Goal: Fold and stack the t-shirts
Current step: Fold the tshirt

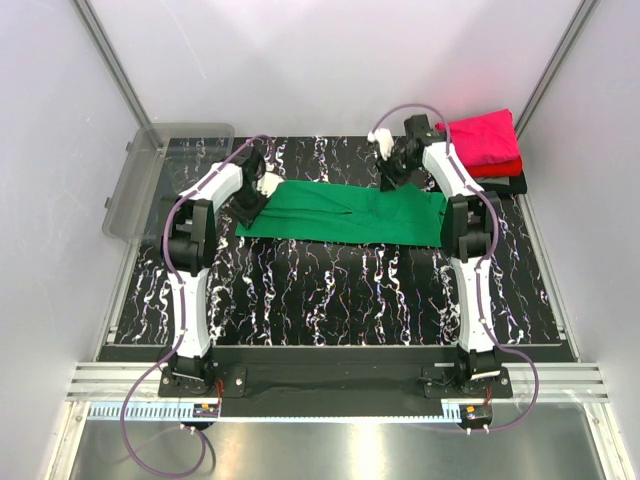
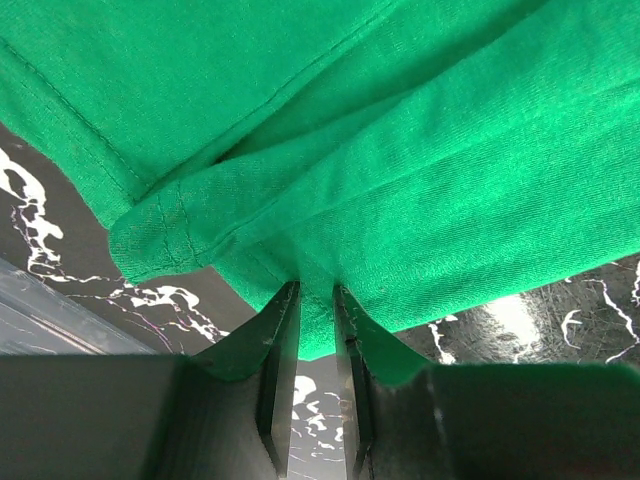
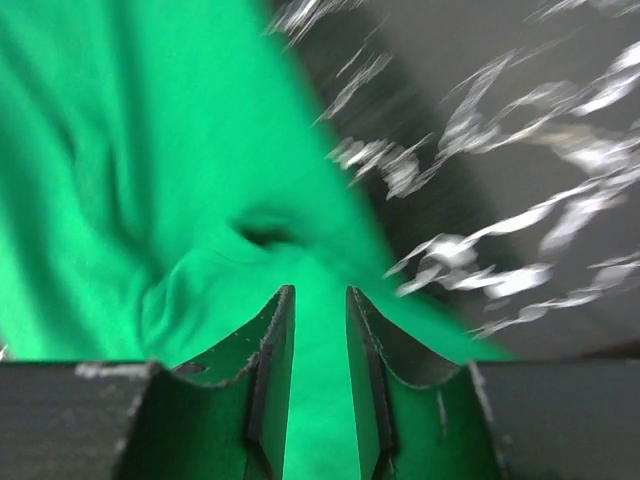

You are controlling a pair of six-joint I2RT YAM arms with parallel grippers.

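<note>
Green t-shirt lay spread flat on the counter, stretched as a long band between your two tools, with a lengthwise crease showing along its middle. Your left tool was at the shirt's left end with its jaws drawn close together, and the green cloth lay beneath the two fingers, so it was not gripping the green t-shirt there. Just ahead of that tool and to its left, a hemmed, folded edge of the shirt curled over on itself, and the black, white-veined counter showed on either side of the fingers. Your right tool was at the shirt's opposite end, just above the cloth and opening, with green cloth showing beyond the gap between its fingers, so it too was not gripping the shirt. Ahead of this tool the fabric puckered into a small dimple and wrinkles fanned out to its left, while bare counter lay ahead and to its right; that view was blurred, so finer detail could not be made out. Beyond your right tool and off to its right, near the counter's far corner, sat a folded stack: a magenta-pink t-shirt on top, a red t-shirt under it and a black t-shirt at the bottom. Off to the left of your left tool stood a clear grey bin at the counter's edge.
</note>
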